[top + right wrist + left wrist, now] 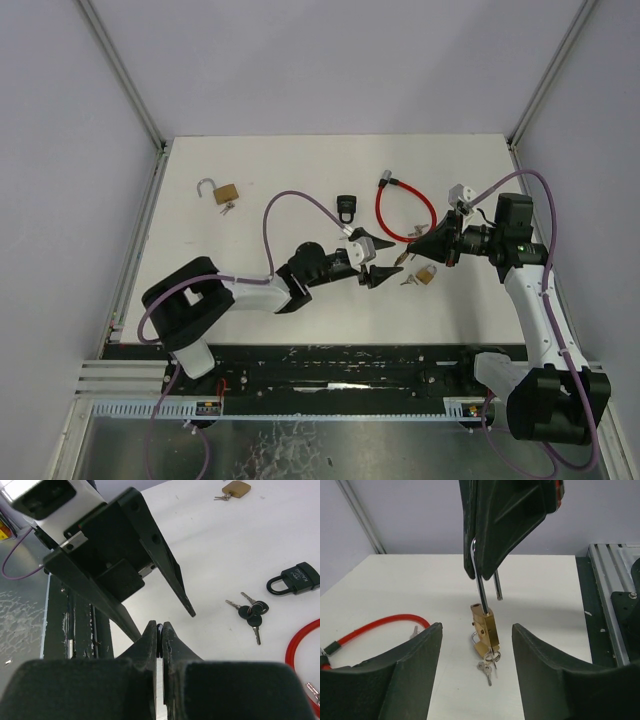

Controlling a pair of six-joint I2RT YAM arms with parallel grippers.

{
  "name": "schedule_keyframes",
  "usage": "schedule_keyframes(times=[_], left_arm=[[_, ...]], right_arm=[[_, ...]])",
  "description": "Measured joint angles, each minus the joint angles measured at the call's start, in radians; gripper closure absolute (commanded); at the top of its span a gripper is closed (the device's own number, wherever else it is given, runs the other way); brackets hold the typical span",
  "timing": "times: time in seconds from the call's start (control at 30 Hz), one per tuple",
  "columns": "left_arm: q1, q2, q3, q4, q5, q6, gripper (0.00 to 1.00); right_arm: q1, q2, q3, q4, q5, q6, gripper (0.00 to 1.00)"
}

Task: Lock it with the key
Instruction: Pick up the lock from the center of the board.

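A brass padlock [485,626] with its shackle [479,585] open hangs tilted above the white table; it also shows in the top view [426,273]. One shackle leg is in the body and the other ends free. A key ring with keys [489,666] hangs from its lower end, and the keys are clear of the table. My right gripper [424,247] is shut on the shackle from the right, which shows as a thin dark strip between its fingers [160,641]. My left gripper [476,627] is open, level with the padlock, with one finger on each side and apart from it [371,260].
A red cable lock [405,210] and a black padlock [346,206] lie behind the grippers, with black keys [252,615] near them. A second brass padlock [226,192], open, with its keys lies at the far left. The table's near edge and metal rail [330,365] are close.
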Motion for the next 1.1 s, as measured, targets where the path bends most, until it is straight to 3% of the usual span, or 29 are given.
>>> schedule_keyframes(times=[0.27,0.63,0.87,1.0,1.1], left_arm=[[0.0,0.061,0.042,-0.064,-0.008,-0.032,0.57],[0.0,0.063,0.085,-0.099,-0.003,-0.036,0.63],[-0.003,0.063,0.087,-0.116,0.013,-0.041,0.91],[-0.004,0.063,0.089,-0.123,0.023,-0.047,0.94],[-0.004,0.063,0.089,-0.123,0.036,-0.047,0.98]], right_arm=[[0.0,0.0,0.0,0.0,-0.006,-0.002,1.0],[0.0,0.0,0.0,0.005,-0.009,-0.007,1.0],[0.0,0.0,-0.003,0.017,-0.008,-0.014,1.0],[0.0,0.0,-0.006,0.022,-0.008,-0.023,0.97],[0.0,0.0,-0.006,0.015,-0.007,-0.038,0.87]])
